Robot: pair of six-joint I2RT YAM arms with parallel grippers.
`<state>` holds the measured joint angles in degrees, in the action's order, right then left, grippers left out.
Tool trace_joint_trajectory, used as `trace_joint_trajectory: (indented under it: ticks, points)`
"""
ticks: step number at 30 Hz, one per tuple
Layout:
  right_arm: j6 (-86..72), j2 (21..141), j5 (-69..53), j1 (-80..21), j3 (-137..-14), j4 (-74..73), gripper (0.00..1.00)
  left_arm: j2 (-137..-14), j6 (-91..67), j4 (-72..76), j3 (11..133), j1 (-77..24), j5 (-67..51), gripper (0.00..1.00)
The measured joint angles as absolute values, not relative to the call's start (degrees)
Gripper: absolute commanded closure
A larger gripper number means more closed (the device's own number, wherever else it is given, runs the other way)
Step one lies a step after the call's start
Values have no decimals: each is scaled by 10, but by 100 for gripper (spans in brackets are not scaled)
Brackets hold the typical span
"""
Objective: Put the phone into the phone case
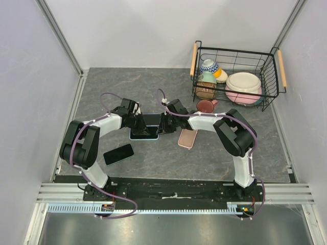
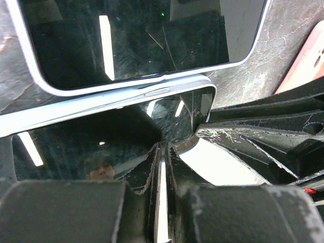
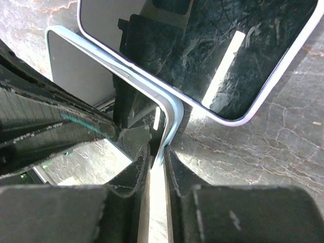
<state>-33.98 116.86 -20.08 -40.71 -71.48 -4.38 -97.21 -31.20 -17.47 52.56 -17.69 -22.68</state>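
Under right gripper [image 1: 160, 125], phone case [image 1: 142, 136] edge hidden

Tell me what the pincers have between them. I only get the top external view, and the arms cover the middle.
Observer: The right pincer is pinching a corner of the light-blue case by its rim.
Operator: And the left one?
Observer: The left pincer is closed on nothing, close beside the right one.
Operator: Is the phone inside it yet?
Observer: A white-rimmed phone lies flat on the table just beyond the case, screen up, not inside it.
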Motion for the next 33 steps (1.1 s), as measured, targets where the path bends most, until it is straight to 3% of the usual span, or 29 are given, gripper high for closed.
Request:
trace_joint_trajectory:
  ticks: [7,10,11,16,22,27,33]
  points:
    - [-352,1134,-217,-415,-648,19,94,-949,-312,-175,515,-176,-199,80]
    - [-373,1126,-246,-418,-622,41,89,-949,-312,-175,514,-175,-198,75]
    - [-377,1123,-251,-419,-617,44,79,-948,-312,-175,513,-174,-198,73]
    - [-393,1119,-295,-438,-604,21,52,-939,-310,-174,508,-174,-197,64]
    - [-389,1103,-302,-410,-604,4,35,-928,-306,-174,507,-174,-197,61]
    - [-384,1098,-298,-339,-609,3,34,-928,-306,-173,507,-174,-199,62]
    - [-380,1124,-295,-321,-638,9,44,-936,-306,-166,507,-174,-201,66]
